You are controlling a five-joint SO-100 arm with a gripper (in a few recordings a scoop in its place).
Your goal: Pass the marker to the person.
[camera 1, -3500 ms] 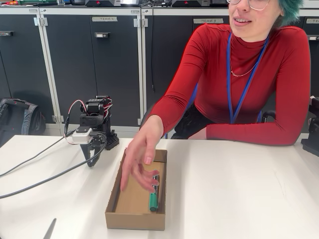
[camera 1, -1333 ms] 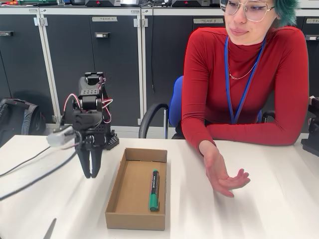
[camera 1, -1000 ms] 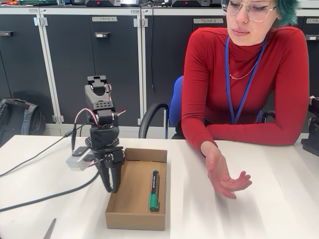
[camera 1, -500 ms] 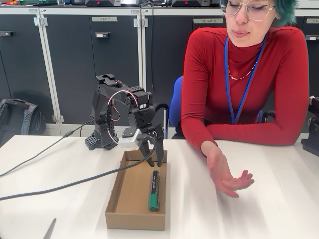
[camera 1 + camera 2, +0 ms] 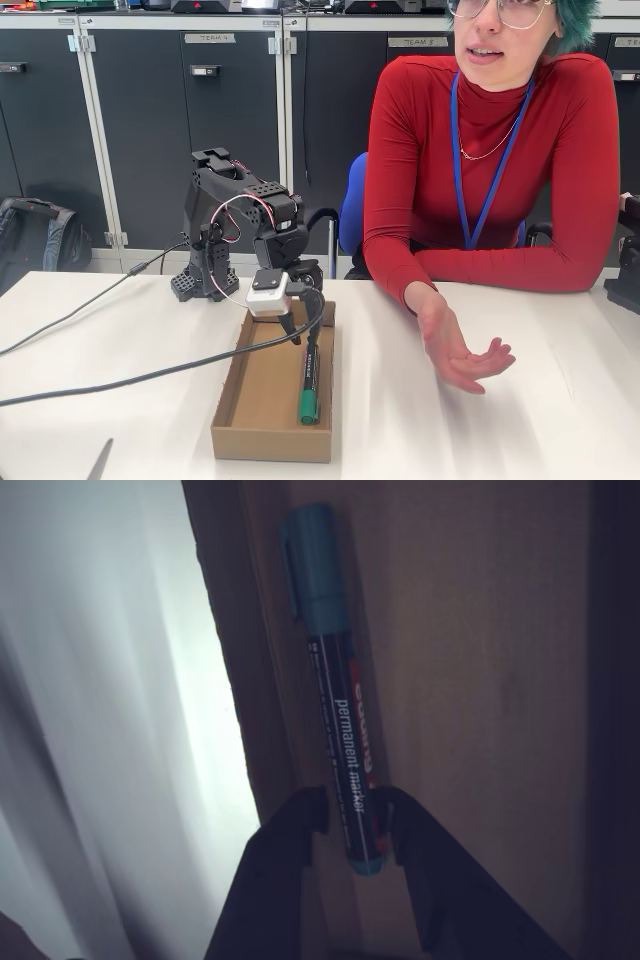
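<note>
— Two fingers (image 5: 300, 825) of the gripper (image 5: 350, 815) straddle what?
— The marker's (image 5: 340, 710) black barrel, near its end, narrowly parted; grip unclear. It lies in the cardboard box (image 5: 262, 412), beside the person's (image 5: 500, 150) upturned hand (image 5: 462, 350).

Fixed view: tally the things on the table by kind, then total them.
Markers: 1, the marker, lying in the box.
Cardboard boxes: 1, the box.
Robot arms: 1, its pincer astride the marker.
Cables: 2, the cables.
Other things: 2, a grey pointed thing at the front left edge and a black device at the right edge.
Total: 7.
</note>
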